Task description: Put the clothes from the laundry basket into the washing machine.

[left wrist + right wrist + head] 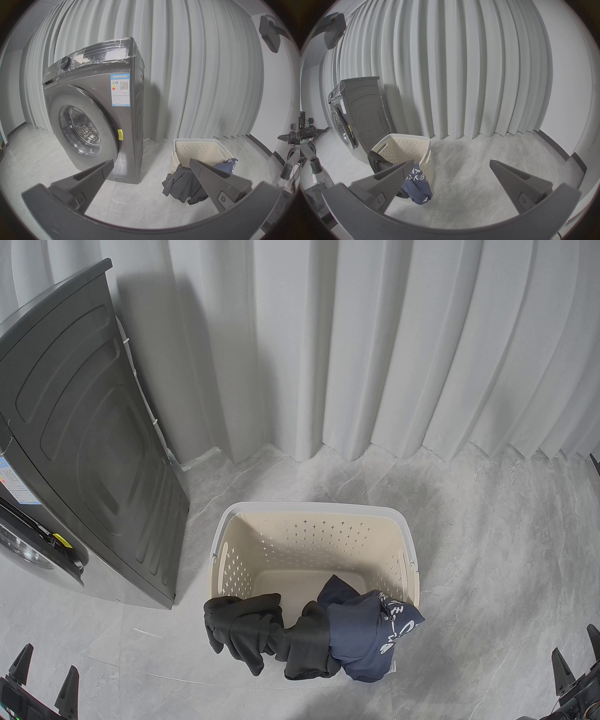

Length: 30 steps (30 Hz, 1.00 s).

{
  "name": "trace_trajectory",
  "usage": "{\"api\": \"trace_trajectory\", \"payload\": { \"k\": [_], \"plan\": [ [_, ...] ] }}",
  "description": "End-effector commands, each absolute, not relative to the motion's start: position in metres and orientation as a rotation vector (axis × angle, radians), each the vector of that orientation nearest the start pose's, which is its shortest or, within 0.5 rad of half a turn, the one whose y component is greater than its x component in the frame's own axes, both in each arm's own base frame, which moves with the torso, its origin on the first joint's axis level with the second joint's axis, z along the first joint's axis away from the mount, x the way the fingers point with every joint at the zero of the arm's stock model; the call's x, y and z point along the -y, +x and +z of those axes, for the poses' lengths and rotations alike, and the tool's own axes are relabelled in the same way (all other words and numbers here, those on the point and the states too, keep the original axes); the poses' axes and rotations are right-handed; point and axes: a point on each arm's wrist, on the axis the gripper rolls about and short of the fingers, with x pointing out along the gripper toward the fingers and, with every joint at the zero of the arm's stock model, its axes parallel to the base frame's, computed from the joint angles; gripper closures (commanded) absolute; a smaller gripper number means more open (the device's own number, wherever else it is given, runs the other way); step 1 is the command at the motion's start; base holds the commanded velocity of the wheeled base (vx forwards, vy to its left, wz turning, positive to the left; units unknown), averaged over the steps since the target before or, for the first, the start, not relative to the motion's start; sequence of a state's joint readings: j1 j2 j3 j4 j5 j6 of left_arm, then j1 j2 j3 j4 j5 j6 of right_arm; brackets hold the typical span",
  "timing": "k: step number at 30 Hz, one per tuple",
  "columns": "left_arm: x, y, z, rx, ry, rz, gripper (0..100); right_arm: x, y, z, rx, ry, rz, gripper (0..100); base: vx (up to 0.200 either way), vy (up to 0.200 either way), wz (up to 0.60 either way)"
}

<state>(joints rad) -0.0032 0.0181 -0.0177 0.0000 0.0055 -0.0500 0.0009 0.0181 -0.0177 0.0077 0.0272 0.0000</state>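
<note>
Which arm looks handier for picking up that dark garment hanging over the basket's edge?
Probably the left. The dark garment drapes over the near rim of the basket on the side of the open left gripper, and the washing machine stands there too. The right gripper is nearer the navy garment.

L gripper (47, 668) & R gripper (574, 649) raised, well apart, both w/ jaws spread
</note>
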Motion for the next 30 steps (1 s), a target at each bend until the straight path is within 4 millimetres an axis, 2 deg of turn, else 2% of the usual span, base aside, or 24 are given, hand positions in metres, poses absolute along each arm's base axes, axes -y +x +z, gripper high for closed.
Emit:
{"api": "trace_trajectory", "payload": {
  "k": [1, 4, 10, 19, 28, 30],
  "plan": [
    [-0.0002, -0.0226, 0.0755, -0.003, -0.051, 0.003, 0, -0.0006, -0.0220, 0.0749, -0.018, 0.000, 0.029, 0, 0.000, 0.000, 0.00],
    [-0.0002, -0.0227, 0.0754, -0.003, -0.051, 0.003, 0, -0.0006, -0.0221, 0.0754, -0.017, 0.000, 0.029, 0, 0.000, 0.000, 0.00],
    [-0.0002, -0.0227, 0.0755, -0.001, -0.049, 0.002, 0, -0.0006, -0.0221, 0.0754, -0.017, 0.000, 0.029, 0, 0.200, 0.000, 0.00],
    [-0.0002, -0.0228, 0.0759, 0.000, -0.049, 0.003, 0, -0.0006, -0.0221, 0.0754, -0.017, 0.000, 0.029, 0, 0.000, 0.000, 0.00],
    [-0.0002, -0.0226, 0.0755, -0.003, -0.049, 0.002, 0, -0.0006, -0.0220, 0.0749, -0.018, 0.000, 0.029, 0, 0.200, 0.000, 0.00],
    [-0.0002, -0.0228, 0.0758, -0.001, -0.049, 0.002, 0, -0.0006, -0.0220, 0.0749, -0.018, 0.000, 0.029, 0, 0.000, 0.000, 0.00]
  ]
}}
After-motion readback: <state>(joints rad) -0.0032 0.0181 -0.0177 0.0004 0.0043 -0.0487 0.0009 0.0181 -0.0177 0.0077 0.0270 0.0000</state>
